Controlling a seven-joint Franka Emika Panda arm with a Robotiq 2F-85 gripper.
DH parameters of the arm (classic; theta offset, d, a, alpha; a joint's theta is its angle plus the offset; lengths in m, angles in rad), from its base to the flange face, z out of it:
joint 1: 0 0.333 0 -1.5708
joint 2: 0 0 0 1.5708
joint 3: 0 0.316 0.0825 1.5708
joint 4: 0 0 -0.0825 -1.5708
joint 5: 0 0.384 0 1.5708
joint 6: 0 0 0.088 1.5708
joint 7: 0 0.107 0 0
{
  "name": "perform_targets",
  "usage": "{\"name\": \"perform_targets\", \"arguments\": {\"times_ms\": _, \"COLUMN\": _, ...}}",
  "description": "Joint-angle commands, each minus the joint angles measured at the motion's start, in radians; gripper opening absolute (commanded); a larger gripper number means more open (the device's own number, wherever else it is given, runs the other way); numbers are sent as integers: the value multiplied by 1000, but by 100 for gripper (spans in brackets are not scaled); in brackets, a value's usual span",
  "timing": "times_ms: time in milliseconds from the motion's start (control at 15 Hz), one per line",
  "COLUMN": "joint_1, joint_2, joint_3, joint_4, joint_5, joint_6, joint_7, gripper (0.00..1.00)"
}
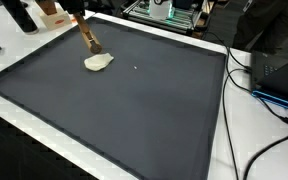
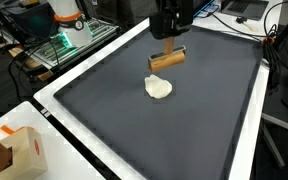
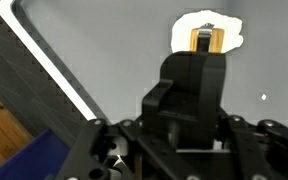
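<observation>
Your claw (image 2: 169,47) is shut tight on a wooden tool (image 2: 167,61), which hangs down from it. The tool's low end is over the white lump (image 2: 159,88), and they do not touch. The lump lies on the big dark mat (image 2: 134,135).

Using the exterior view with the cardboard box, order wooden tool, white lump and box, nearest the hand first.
1. Brown wooden tool: gripped in the hand.
2. White soft lump: on the dark grey mat, by the tool.
3. Brown cardboard box: beyond the mat's corner.
</observation>
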Motion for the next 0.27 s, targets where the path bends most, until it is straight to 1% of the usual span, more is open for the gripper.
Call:
{"name": "perform_targets", "arguments": {"times_ms": 0, "joint_1": 12, "joint_2": -5, "joint_3": -12, "joint_4": -3, "joint_5": 1, "joint_6": -2, "joint_7": -3, "gripper": 50}}
{"name": "perform_targets", "arguments": {"times_ms": 200, "joint_1": 13, "joint_2": -8, "joint_3": -12, "joint_4": -10, "joint_5": 1, "joint_6": -4, "joint_7": -3, "gripper": 50}}
